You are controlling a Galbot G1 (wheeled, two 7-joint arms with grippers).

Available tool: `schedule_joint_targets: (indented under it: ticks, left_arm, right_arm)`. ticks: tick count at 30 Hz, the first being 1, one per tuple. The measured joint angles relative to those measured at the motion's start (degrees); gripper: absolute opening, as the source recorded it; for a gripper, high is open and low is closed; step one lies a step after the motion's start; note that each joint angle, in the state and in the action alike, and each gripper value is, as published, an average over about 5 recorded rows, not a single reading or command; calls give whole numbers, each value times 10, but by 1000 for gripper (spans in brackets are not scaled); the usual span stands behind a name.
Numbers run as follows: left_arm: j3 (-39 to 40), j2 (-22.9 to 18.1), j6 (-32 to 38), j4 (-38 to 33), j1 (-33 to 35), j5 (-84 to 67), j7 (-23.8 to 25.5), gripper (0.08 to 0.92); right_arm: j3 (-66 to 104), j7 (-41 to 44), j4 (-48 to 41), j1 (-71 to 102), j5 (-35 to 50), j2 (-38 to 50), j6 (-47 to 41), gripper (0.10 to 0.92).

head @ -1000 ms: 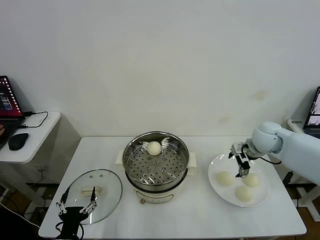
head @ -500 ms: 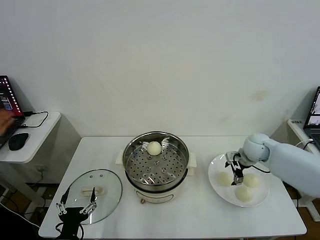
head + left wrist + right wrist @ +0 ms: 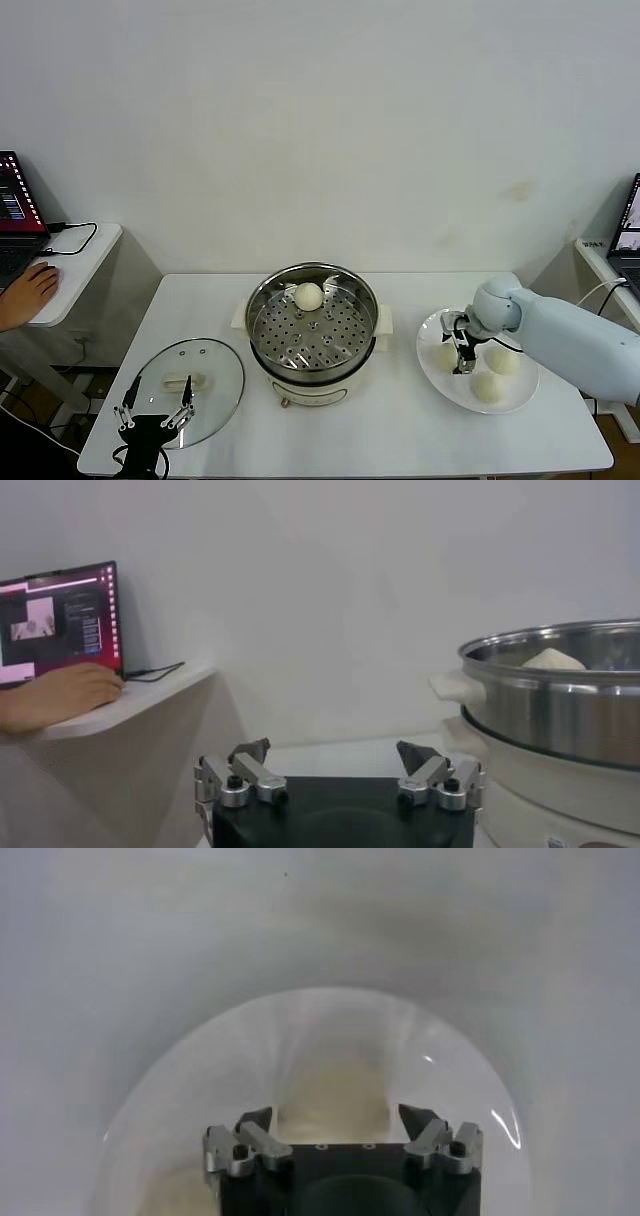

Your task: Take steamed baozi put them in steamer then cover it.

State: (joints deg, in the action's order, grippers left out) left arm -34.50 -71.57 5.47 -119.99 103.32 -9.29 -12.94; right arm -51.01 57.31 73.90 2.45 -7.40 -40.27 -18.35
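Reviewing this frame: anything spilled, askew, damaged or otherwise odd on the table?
Nothing stands out. One baozi sits in the upright steamer, three more lie on the white plate, and the glass lid lies flat on the table. The right gripper is down at the plate; the left gripper waits open by the lid.

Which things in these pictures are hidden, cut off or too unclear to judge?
- Right gripper, head view: its fingertips sit among the baozi on the plate; contact cannot be judged.
- Baozi, right wrist view: blurred, partly hidden behind the gripper body.
- Steamer, left wrist view: cut off by the picture's edge.
- Left gripper, head view: its arm is cut off by the bottom edge.
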Motion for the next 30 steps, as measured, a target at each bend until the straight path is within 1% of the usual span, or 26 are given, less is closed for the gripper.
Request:
schedule_joint_targets:
  ticks: [4, 11, 16, 20, 25, 30]
  left_arm:
    - [1, -1, 0, 0, -1, 0, 0, 823]
    - [1, -2, 0, -3, 2, 0, 0, 823]
    - [1, 1, 0, -7, 3, -1, 0, 823]
    - [3, 2, -1, -7, 0, -1, 1, 823]
    - [4, 5, -1, -7, -2, -3, 1, 823]
    - [5, 6, -1, -9, -4, -5, 1, 823]
  right_arm:
    - [7, -2, -3, 3, -5, -3, 1, 637]
    - [11, -1, 0, 3, -9, -1, 2, 578]
    - [2, 5, 17, -25, 5, 13, -5, 572]
    - [-12, 6, 40, -66, 32, 30, -16, 575]
    - [-44, 1, 74, -144, 87, 40, -36, 577]
    - [-90, -9, 102, -240, 152, 24, -62, 582]
